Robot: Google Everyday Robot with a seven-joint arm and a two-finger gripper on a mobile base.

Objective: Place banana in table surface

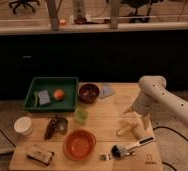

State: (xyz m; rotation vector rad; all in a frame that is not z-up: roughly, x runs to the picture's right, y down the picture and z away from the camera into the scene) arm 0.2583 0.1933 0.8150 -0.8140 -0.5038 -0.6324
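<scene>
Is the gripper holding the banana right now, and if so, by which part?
No. The gripper is down at the banana on the table, but its jaws are open and it isn't gripping the fruit.

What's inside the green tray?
In the green tray there is a round orange fruit and a greyish-blue sponge-like thing. Anything under them is hidden. The gripper is far off at the right, open, over the banana on the table.
</scene>
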